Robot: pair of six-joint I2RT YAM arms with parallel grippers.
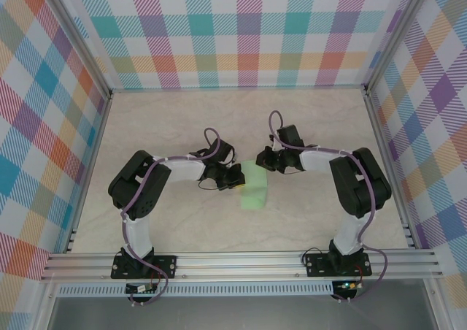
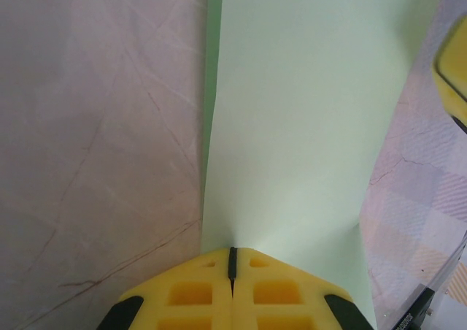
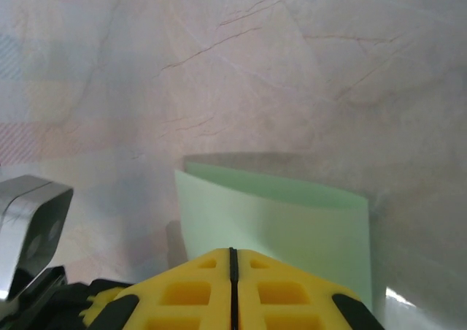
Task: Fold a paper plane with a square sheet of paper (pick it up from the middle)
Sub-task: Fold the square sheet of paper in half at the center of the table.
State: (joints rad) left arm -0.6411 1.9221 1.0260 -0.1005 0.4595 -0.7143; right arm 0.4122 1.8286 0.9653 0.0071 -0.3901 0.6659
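The square sheet of paper [image 1: 255, 190] is pale mint green and folded over into a narrow strip at the middle of the table. My left gripper [image 1: 236, 177] is at its left edge and my right gripper [image 1: 263, 161] at its far right corner. In the left wrist view the yellow jaws of the left gripper [image 2: 232, 251] are shut, and the sheet [image 2: 306, 111] runs out from their tips. In the right wrist view the right gripper [image 3: 233, 251] is shut too, with the doubled sheet [image 3: 292, 220] spreading from under its tips. The paper plane is not yet made.
The pale marbled table [image 1: 182, 125] is walled by checked panels [image 1: 241, 31] at the back and sides. An aluminium rail [image 1: 241, 261] runs along the near edge by the arm bases. The right gripper's yellow finger [image 2: 452, 67] pokes into the left wrist view.
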